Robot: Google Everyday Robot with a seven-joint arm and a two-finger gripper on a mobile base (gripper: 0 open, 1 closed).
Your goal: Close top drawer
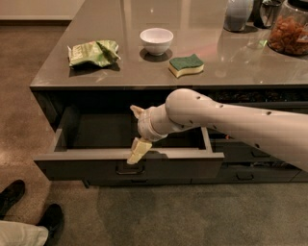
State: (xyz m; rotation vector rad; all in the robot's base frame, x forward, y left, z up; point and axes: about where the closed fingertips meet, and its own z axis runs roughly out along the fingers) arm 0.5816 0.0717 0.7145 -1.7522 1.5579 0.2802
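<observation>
One top drawer (96, 130) stands pulled out from under the counter (144, 77), at the middle-left of the camera view. Its inside is bare, smooth grey, and its tall flat front faces 6 o'clock. One small dark loop handle (130, 169) sits at the middle of that front.

One gripper (136, 135) hangs over the front edge of the drawer, just right of its middle, on the end of one thick white arm (240, 125) that comes in from 3 o'clock. Its two cream fingers stand apart and hold nothing. One short tip points to 10 to 11 o'clock above the drawer's inside. The other, longer one slants to 7 o'clock across the top of the drawer front and ends just above the handle. Whether it presses on the front or only lies before it cannot be told.

Three small things lie on the counter at 12 o'clock from the drawer:
- one crumpled green packet (93, 52) at 11 o'clock;
- one white bowl (156, 40) at 12 o'clock;
- one green and yellow sponge (186, 65) just to the 4 o'clock side of the bowl, apart from it.

Far off at 1 to 2 o'clock stand one grey jug (237, 14) and one glass jar (288, 31) of brown pieces.

Two shallower drawer fronts (250, 153) show at 4 o'clock under the arm, both shut. Two black shoes (12, 194) rest on the floor at 8 o'clock, well apart from the drawer.
</observation>
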